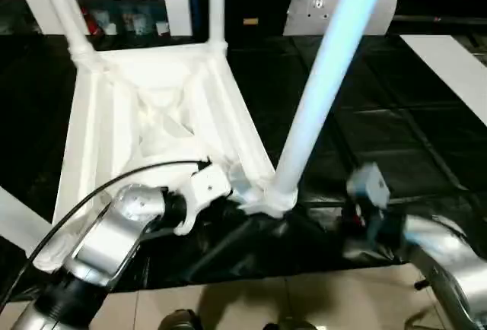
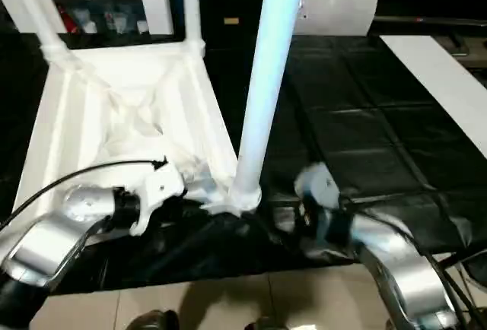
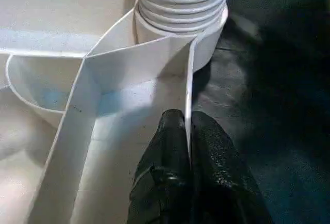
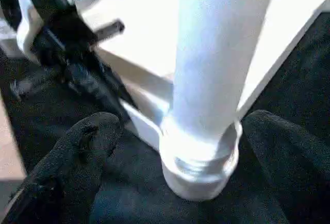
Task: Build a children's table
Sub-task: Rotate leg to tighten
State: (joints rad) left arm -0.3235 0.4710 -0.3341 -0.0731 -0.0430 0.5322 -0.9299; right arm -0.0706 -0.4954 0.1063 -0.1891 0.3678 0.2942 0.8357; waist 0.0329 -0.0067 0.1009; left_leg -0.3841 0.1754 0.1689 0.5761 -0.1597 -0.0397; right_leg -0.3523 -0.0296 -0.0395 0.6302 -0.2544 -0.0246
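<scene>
The black mat (image 1: 396,140) spreads across the whole work surface, and on it lies the table top (image 1: 99,147), upside down, ribbed underside facing up. 3 legs are standing in corner sockets: 2 at the far end, and the near leg (image 1: 327,79) rising tall and tilted from the near corner socket (image 3: 206,43) by the mat's front edge. The left gripper (image 3: 188,141) is pinched tight on the thin side wall of the top, just beside that socket. The right gripper (image 4: 203,152) is spread wide, 1 finger (image 4: 82,146) on each side of the leg's base, holding nothing.
</scene>
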